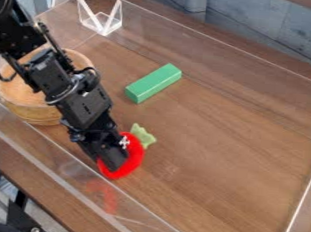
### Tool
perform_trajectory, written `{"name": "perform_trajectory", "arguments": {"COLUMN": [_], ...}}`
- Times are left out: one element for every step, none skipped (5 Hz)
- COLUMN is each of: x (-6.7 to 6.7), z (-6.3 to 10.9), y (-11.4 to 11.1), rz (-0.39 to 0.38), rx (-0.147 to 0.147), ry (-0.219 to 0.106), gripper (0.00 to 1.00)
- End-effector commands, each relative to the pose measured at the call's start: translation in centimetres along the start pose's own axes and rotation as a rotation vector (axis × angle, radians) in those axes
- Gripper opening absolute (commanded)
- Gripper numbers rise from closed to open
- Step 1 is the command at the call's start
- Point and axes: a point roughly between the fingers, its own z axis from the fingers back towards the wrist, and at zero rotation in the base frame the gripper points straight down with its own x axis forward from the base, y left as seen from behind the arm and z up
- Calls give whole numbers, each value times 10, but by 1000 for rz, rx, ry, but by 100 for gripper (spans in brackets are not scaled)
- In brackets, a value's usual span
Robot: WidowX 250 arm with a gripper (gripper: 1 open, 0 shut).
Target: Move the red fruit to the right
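Low in the lower left of the frame, the hand [109,148] is clenched on the red fruit [120,159], which sits at the table [237,144] surface with its green top poking out to the right. The grip presumably serves to carry it rightward. The green block [154,83] lies apart, up and right.

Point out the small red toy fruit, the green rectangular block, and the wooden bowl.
small red toy fruit [120,163], camera view, red lower body
green rectangular block [154,83], camera view, top face
wooden bowl [21,101], camera view, front rim
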Motion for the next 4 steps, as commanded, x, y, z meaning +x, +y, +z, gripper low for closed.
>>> {"name": "perform_trajectory", "arguments": {"x": [1,-3,2,5], "z": [1,0,-3,-7], "y": [3,4,3,1], "rz": [48,101,166,230], "rx": [-24,-50,-54,-57], "ry": [-45,-64,-89,-111], "gripper": [100,100,100,100]}}
